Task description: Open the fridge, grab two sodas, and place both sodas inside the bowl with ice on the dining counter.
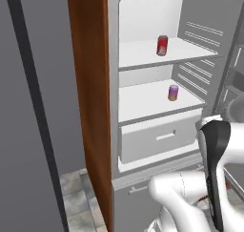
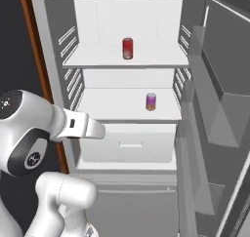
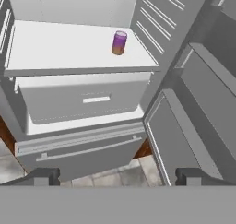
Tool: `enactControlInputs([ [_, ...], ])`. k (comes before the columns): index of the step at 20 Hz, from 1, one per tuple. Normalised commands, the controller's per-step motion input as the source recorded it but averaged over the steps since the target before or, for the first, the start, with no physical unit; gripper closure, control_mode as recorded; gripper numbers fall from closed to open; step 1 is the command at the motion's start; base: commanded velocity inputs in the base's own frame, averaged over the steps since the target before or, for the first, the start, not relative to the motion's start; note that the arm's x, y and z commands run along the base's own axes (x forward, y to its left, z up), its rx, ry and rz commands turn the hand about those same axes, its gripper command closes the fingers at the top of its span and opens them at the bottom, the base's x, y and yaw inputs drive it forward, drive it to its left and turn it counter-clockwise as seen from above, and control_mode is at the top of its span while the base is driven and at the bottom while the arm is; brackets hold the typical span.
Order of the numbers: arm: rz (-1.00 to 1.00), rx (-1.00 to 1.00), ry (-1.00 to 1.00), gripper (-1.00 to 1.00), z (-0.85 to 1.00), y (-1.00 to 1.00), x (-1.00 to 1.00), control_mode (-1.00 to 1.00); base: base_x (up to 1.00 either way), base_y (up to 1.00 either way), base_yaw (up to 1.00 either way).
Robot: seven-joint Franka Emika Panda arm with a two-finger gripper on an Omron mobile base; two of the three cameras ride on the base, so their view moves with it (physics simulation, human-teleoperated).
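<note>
Inside the open fridge [image 2: 132,16], red soda [image 2: 127,48] is shelved above purple soda [image 2: 151,102]; gripper [image 3: 117,177] is held spread wide, empty, well short, presumably lined up for approach.

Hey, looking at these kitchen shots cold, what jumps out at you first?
The fridge stands wide open, its white interior nearly bare. A red soda can sits alone on the upper shelf and a purple-pink one on the shelf below, above a closed drawer. The robot's hand is open, holding nothing.
</note>
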Motion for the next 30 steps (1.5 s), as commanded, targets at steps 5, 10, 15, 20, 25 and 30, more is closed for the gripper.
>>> enactControlInputs([
  [5, 0.0, 0.0, 0.0, -1.0, 0.0, 0.0, 0.0, 1.0, 0.65, -0.07, 0.12],
  [10, 0.0, 0.02, -0.05, -1.0, -0.12, -0.05, 0.05, -1.0, 0.4, -0.19, 0.01],
  [15, 0.02, 0.09, -0.47, -1.0, -0.69, -0.25, 0.07, -1.0, 0.0, 0.0, 0.0],
  [20, 0.04, 0.01, -0.45, -1.0, -0.54, -0.06, 0.03, -1.0, 0.0, 0.0, 0.0],
  [25, 0.01, -0.04, -0.25, -1.0, -0.78, 0.0, 0.18, -1.0, 0.0, 0.0, 0.0],
  [30, -0.02, -0.13, -0.03, -1.0, -0.6, 0.0, 0.12, -1.0, 0.0, 0.0, 0.0],
])
